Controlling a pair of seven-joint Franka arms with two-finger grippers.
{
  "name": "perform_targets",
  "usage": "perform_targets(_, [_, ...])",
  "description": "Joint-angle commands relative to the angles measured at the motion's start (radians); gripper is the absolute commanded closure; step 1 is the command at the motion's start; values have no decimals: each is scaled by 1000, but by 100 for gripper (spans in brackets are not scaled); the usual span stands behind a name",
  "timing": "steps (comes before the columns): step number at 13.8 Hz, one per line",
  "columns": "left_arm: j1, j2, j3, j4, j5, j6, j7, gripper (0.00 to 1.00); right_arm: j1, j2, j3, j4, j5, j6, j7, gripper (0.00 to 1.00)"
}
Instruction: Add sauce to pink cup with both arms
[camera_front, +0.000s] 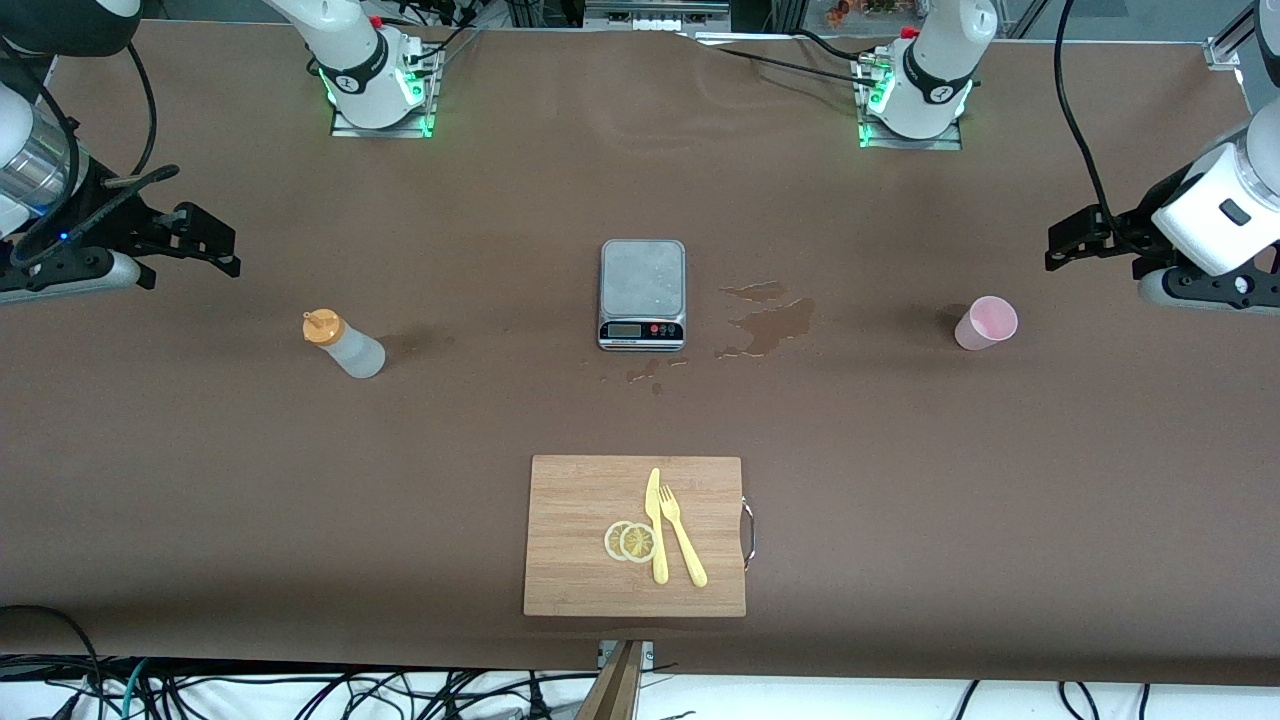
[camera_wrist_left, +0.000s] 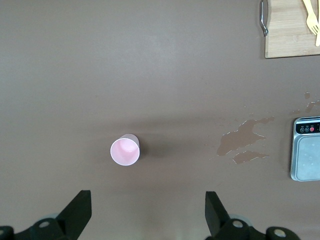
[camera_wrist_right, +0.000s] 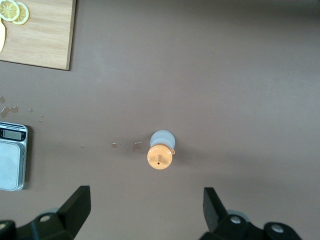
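The sauce bottle (camera_front: 343, 343), whitish with an orange cap, stands upright on the brown table toward the right arm's end. The pink cup (camera_front: 986, 323) stands upright and empty toward the left arm's end. My right gripper (camera_front: 205, 245) hangs open and empty over bare table close to the bottle. In the right wrist view the bottle (camera_wrist_right: 161, 150) shows from above, apart from my open gripper (camera_wrist_right: 147, 210). My left gripper (camera_front: 1075, 240) hangs open and empty over bare table close to the cup. In the left wrist view the cup (camera_wrist_left: 125, 150) sits apart from the open gripper (camera_wrist_left: 148, 210).
A kitchen scale (camera_front: 642, 293) sits mid-table with a brown liquid spill (camera_front: 770, 320) beside it. Nearer the front camera lies a wooden cutting board (camera_front: 570, 500) bearing a yellow knife (camera_front: 655, 520), a fork (camera_front: 682, 535) and lemon slices (camera_front: 630, 541).
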Motion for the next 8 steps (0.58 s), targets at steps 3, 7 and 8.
perform_targets(3, [7, 4, -1, -5, -6, 17, 5, 0, 1, -3, 2, 8, -10, -12, -2, 0])
perform_targets(7, [50, 2, -2, -169, -4, 139, 37, 0, 1, -3, 2, 8, -8, -12, -2, 0])
perform_targets(8, [53, -4, -2, -215, -3, 181, 45, 0, 1, -3, 2, 8, -8, -12, -2, 0])
